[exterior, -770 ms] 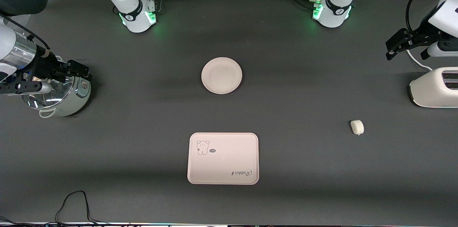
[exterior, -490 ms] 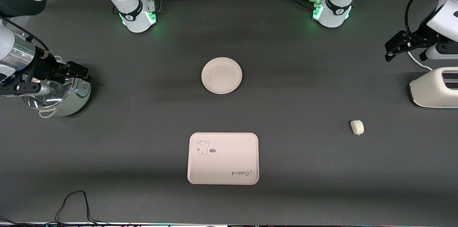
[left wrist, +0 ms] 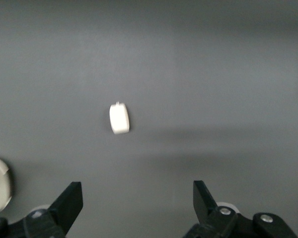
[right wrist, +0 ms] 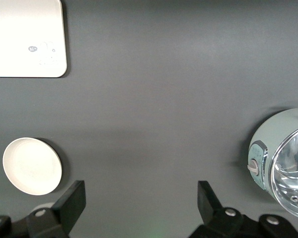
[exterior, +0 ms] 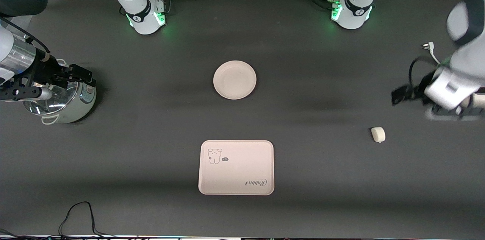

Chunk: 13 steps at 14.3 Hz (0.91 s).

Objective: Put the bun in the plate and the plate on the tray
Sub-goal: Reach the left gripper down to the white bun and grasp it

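Both tools spread, left tool [left wrist: 134, 208], right tool [right wrist: 141, 208], plate [exterior: 234, 80], tray [exterior: 236, 167] bare, bun [exterior: 378, 134] apart

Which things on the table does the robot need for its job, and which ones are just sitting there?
Needed for the job:
- bun, lying alone toward the left arm's end of the table
- plate, nothing in it
- tray, nearer the front camera than the plate
- left gripper, open above the bun

Just sitting there:
- pot, under the waiting right gripper, also open
- cable
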Available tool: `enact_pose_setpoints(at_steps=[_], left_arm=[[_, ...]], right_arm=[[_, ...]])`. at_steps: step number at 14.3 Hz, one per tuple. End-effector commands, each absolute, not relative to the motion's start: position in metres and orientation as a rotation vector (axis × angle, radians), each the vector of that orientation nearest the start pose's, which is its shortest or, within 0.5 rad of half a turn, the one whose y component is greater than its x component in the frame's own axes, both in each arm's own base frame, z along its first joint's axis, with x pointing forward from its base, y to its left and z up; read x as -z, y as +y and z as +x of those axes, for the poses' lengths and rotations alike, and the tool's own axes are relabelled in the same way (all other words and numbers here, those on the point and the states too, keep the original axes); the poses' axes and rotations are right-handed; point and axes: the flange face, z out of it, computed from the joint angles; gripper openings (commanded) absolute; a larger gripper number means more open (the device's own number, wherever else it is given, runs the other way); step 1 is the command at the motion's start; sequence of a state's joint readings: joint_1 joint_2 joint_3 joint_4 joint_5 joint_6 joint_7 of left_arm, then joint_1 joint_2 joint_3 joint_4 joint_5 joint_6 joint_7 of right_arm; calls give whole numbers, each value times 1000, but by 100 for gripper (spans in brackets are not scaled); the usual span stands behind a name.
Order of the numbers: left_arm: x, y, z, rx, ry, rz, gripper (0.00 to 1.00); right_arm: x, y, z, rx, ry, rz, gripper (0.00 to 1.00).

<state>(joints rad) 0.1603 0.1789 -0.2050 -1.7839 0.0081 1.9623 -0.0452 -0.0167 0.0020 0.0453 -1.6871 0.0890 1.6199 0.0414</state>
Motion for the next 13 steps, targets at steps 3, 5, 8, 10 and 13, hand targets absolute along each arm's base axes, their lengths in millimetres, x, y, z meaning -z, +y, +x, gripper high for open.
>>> enact_pose_setpoints(at_steps=[3, 5, 8, 10, 13], left_arm=[[-345, -10, 643, -6, -35, -3048, 99], [-302, -2, 641, 27, -88, -3062, 99], [-245, 8, 635, 58, -112, -3092, 99], [-220, 19, 631, 8, -140, -3100, 99], [-208, 29, 623, -23, -215, -3092, 88]], right_arm=[[-583, 13, 555, -107, 58, -3064, 100], [-584, 9, 553, -146, 68, -3063, 100], [-592, 2, 565, -176, 88, -3062, 100], [-593, -5, 576, -199, 104, -3060, 100], [-598, -6, 574, -202, 188, -3072, 100]])
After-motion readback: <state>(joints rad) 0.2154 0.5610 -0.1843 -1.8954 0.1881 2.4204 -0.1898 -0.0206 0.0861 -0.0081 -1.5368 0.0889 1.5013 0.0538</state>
